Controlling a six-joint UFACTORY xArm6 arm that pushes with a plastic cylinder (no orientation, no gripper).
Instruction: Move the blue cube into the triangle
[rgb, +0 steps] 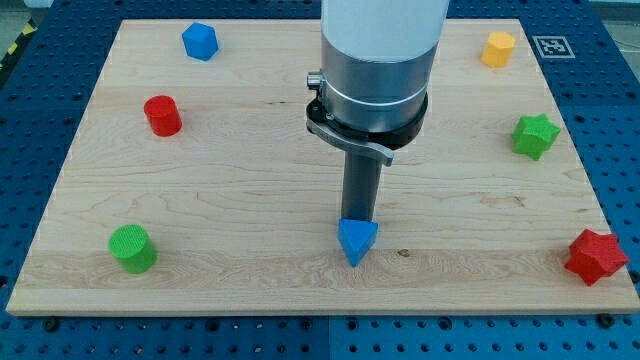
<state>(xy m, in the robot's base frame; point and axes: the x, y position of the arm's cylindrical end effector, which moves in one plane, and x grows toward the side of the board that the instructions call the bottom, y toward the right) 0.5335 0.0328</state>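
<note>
Currently my tip (359, 220) stands just behind the blue triangle (357, 240), at or very near contact with that block's upper edge, in the lower middle of the wooden board (260, 200). The rod carries no fingers, so there is nothing to open, close or hold; it can only push.

The blue cube (200, 41), the block to be moved, sits near the view's top left corner of the board, well apart from the tip and from the blue triangle. It appears faceted, so its exact shape is hard to confirm. The task looks not yet begun: the full diagonal run is still ahead.

Other blocks present:
- red cylinder (162, 115), at the view's left, below the blue cube
- green cylinder (132, 248), at the view's lower left
- yellow block (498, 48), at the view's top right
- green star (535, 135), at the view's right
- red star (596, 257), at the view's lower right

Likely faults from this position:
- Any further push toward the view's bottom drives the blue triangle toward the board edge and shifts the target.
- An off-centre push on the blue cube turns it aside, so it slips past the tip.
- A path too far to the view's left strikes the red cylinder.
</note>
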